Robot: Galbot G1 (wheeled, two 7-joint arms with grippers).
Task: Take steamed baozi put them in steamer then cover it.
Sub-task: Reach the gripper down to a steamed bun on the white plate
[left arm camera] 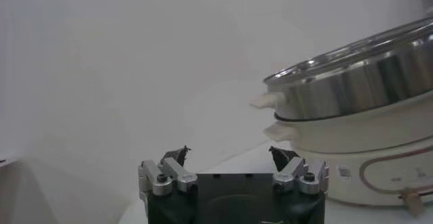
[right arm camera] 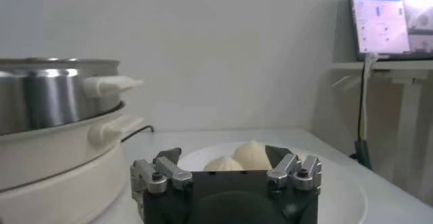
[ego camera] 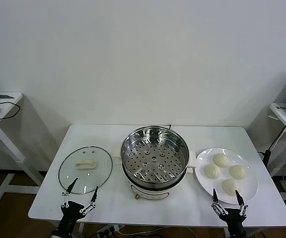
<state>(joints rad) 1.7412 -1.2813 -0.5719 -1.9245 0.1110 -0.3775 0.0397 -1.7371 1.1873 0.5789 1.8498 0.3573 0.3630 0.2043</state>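
Glass cover [ego camera: 85,169] lies flat on the worktop [ego camera: 113,203], handle up and ready for lifting, with the left pincer [ego camera: 82,194] just before it, spread wide and empty. Centre stands the steamer [ego camera: 154,157], tray bare and uncovered to receive. Right, four baozi [ego camera: 225,173] wait on a plate [ego camera: 249,191]; the right pincer [ego camera: 228,199] is at its near rim, equally wide, holding nothing
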